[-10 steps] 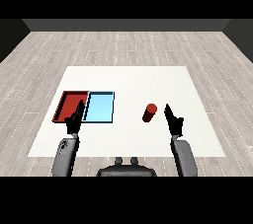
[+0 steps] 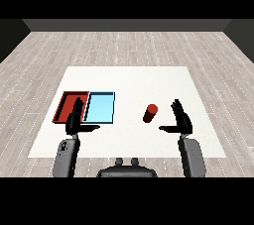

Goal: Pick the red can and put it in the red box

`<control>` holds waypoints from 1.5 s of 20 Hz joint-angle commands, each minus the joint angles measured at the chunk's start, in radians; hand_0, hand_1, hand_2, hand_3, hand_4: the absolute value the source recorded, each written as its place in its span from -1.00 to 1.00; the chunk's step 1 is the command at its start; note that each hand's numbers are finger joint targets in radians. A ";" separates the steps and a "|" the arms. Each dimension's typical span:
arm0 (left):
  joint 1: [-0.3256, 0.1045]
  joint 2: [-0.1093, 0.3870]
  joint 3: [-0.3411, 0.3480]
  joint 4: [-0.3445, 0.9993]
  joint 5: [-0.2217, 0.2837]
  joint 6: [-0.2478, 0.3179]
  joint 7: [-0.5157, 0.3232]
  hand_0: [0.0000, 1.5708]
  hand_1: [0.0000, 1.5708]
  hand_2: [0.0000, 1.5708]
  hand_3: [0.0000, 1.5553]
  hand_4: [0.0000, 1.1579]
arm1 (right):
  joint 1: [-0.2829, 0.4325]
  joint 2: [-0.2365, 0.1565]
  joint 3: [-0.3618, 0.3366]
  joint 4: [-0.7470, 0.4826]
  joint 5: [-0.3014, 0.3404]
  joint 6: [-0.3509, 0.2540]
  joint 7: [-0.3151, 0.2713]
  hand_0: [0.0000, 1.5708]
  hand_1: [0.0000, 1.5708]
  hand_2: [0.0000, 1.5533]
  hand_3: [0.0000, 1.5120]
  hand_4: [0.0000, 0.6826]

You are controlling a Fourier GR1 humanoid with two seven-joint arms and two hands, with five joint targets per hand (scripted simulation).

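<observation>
Head view: a white table [image 2: 129, 78] stands on a grey plank floor [image 2: 129, 45], and two trays lie side by side, touching, near the table's left edge. The red tray [image 2: 65, 106] is the outer one, closest to that edge; the light blue tray [image 2: 100, 107] is on its inner side, toward the middle.

The red can [image 2: 150, 113] stands on the bare tabletop right of centre, leaning a little, well apart from both trays and closer to the table's near edge than to its far edge.

The right hand [image 2: 182, 120] is just beside the can on its right, not touching it. Its fingers are straight and point up, its thumb reaches out toward the can, and it holds nothing.

The left hand [image 2: 75, 121] is at the near edge of the two trays, over the red one. Its fingers are straight, its thumb sticks out to the right, and it too holds nothing.
</observation>
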 commanded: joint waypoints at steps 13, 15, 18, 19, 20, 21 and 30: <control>0.053 -0.038 -0.009 -0.059 0.020 -0.026 -0.159 -1.00 -1.00 -1.00 -1.00 -1.00 | -0.081 -0.026 -0.093 0.150 -0.070 0.122 -0.199 -1.00 -1.00 -1.00 -1.00 -1.00; 0.090 -0.063 -0.039 -0.074 -0.021 0.006 -0.171 -1.00 -1.00 -1.00 -1.00 -1.00 | -0.044 -0.015 -0.085 0.048 -0.079 0.093 -0.120 -1.00 -1.00 -1.00 -1.00 -1.00; 0.005 -0.035 0.016 0.016 0.030 -0.029 -0.179 -1.00 -1.00 -1.00 -1.00 -1.00 | -0.012 0.001 -0.074 0.072 -0.050 0.102 -0.172 -1.00 -1.00 -1.00 -1.00 -1.00; 0.035 -0.050 -0.011 -0.006 -0.012 -0.001 -0.200 -1.00 -1.00 -1.00 -1.00 -1.00 | 0.051 0.063 -0.026 0.053 -0.015 0.069 -0.210 -1.00 -1.00 -1.00 -1.00 -1.00; 0.014 -0.015 0.035 0.038 0.022 -0.036 -0.207 -1.00 -1.00 -1.00 -1.00 -1.00 | -0.050 -0.008 -0.072 0.105 -0.063 0.124 -0.164 -1.00 -1.00 -1.00 -1.00 -1.00; 0.096 -0.015 0.020 -0.073 0.047 -0.060 -0.170 -1.00 -1.00 -1.00 -1.00 -1.00 | -0.047 -0.013 -0.096 0.111 -0.073 0.114 -0.173 -1.00 -1.00 -1.00 -1.00 -1.00; -0.009 -0.071 -0.014 0.045 -0.022 0.020 -0.199 -1.00 -1.00 -1.00 -1.00 -1.00 | -0.141 0.010 -0.087 0.273 -0.075 0.124 -0.213 -1.00 -1.00 -1.00 -1.00 -1.00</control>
